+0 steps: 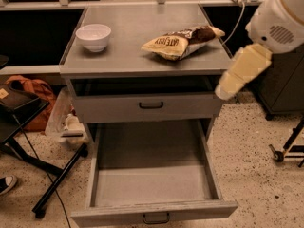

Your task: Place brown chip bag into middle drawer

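Grey metal bench (118, 61) w/ the brown chip bag (179, 41) lying on its top, right of centre, well apart from the white bowl (93, 36) at the left. The gripper (224, 90) hangs off the bench's right edge, well above the height of the bench top, not touching the bag. Whether it's released or clenched can't be told. The middle drawer (152, 186) stands pulled out below.

Risks, by judgement: the bag looks crinkly & puffy, so a pinch may slip or crush the chips. A sideways approach could shove it toward the bowl or off the back. On the way down it could snag on the bench lip or the upper drawer front, or drop short of the tray.

Room: speckled floor (256, 175), w/ an orange-brown bag (33, 87) & black stand legs (57, 184) at left.
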`<state>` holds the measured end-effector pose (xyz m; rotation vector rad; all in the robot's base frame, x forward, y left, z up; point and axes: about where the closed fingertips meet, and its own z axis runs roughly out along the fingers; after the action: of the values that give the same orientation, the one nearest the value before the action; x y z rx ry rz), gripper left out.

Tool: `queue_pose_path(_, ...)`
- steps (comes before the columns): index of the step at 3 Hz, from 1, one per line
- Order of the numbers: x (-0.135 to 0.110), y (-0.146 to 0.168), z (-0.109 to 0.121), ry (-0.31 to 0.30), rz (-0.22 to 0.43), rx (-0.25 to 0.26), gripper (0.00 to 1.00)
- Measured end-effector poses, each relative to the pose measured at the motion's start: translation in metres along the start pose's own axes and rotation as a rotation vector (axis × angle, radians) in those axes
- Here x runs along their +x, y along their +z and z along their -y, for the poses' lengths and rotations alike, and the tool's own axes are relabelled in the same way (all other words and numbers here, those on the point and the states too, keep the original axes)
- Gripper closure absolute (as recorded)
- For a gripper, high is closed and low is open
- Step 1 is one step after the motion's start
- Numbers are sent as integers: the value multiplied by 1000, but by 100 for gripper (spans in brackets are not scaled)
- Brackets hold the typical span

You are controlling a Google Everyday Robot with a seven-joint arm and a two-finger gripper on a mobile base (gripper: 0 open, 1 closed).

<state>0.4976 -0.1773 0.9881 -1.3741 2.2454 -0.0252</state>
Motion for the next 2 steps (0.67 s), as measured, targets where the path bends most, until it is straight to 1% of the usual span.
queue_pose_path(1, -31, 20, 27, 168, 123, -3, 0)
queue_pose_path(2, -68, 44, 48, 335, 227, -65, 0)
